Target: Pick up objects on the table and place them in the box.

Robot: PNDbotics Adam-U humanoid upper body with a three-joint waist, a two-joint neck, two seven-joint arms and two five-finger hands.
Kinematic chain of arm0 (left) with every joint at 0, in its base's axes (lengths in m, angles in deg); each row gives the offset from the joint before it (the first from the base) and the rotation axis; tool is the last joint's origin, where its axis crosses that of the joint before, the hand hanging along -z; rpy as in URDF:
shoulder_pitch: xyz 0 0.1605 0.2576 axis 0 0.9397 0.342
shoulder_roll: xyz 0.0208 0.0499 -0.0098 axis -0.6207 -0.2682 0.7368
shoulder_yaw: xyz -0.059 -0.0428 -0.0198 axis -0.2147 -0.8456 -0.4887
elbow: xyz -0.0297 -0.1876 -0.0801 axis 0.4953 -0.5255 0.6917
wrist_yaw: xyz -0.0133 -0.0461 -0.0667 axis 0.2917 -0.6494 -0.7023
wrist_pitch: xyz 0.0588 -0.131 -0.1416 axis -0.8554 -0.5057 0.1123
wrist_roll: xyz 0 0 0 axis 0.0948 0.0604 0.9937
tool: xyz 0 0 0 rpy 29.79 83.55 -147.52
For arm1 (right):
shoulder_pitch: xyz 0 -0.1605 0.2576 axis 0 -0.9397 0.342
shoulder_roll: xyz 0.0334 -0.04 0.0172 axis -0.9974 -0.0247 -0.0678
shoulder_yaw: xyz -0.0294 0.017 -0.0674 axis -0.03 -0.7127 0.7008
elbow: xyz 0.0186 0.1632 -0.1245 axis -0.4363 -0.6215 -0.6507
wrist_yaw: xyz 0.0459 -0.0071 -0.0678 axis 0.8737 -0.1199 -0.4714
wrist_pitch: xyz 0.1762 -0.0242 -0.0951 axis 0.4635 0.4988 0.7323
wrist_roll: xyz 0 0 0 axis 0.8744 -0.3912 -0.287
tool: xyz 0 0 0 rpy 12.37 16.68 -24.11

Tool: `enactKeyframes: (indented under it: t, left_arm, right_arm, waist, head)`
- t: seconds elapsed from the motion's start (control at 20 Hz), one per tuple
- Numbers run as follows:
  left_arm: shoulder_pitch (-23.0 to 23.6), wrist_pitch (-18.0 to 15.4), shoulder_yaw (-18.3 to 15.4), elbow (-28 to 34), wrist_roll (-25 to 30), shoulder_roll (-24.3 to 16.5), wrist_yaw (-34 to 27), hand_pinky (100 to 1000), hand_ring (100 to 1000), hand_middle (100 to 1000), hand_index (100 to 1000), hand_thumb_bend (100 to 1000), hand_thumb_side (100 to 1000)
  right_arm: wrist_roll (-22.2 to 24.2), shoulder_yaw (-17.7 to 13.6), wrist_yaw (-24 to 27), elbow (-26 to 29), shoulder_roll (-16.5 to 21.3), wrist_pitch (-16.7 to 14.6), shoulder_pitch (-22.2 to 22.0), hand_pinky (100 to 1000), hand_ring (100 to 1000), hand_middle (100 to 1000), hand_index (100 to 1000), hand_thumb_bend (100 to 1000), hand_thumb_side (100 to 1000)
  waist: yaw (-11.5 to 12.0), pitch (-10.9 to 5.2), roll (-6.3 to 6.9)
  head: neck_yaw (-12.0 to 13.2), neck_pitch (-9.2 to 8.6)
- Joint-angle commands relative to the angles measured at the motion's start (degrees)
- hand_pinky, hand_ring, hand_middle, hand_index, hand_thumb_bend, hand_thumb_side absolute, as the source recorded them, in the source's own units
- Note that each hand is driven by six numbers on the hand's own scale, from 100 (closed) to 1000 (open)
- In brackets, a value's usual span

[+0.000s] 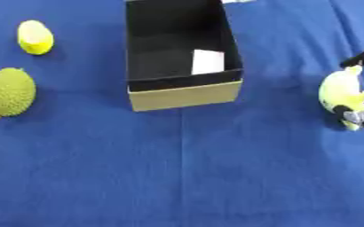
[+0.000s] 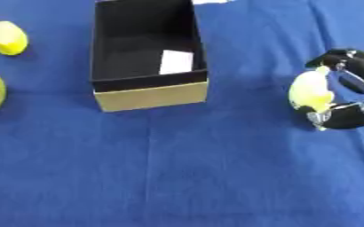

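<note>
A plush toy (image 2: 310, 92), pale yellow-green, is sitting at the right edge of the frame, and my right hand (image 2: 354, 88) is wrapping around it: the dark fingers (image 2: 334, 56) are curling over its top while the thumb is hooking under its lower end, so I am grasping it. Whether it is resting on the bench (image 1: 216, 177) or already hanging just above the blue cloth, I cannot tell.

I am judging this to be the pick-up step for this one piece, with the carry not yet begun. The next move is calling for a lift clear of the cloth, a sweep toward the upper middle of the frame, and a release only once I am hovering over the box (image 1: 187, 95), high enough to pass its right wall.

The box is standing open, black inside with a tan front; I am seeing only a white slip (image 1: 207, 61) on its floor.

Counting: one box, one plush toy in my fingers, and two more pieces waiting at the left edge, well apart from me: one small lemon (image 1: 35, 37) at upper left and one bumpy green durian (image 1: 9, 92) below it. My left hand is not showing anywhere.
</note>
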Motion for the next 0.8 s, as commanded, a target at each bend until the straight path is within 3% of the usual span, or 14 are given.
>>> enactKeyframes:
  t: [0.05, 0.8]
  left_arm:
    - [0.11, 0.12, -0.42, 1.02, -0.05, -1.19, -0.04, 795, 533, 542, 810, 100, 600]
    - [-0.15, 0.09, -0.27, 1.02, 0.07, -1.12, -0.16, 795, 539, 543, 810, 100, 598]
  right_arm:
    - [0.58, -0.80, -2.56, 0.41, 1.80, 0.53, 0.14, 903, 913, 817, 880, 436, 377]
    - [7.66, -0.12, -11.38, -3.37, 1.58, 0.98, -0.09, 922, 924, 864, 898, 443, 530]
  waist:
    - [-0.04, -0.94, 0.13]
    - [0.09, -0.24, 0.18]
  head:
    - [-0.05, -0.17]
    - [-0.28, -0.49]
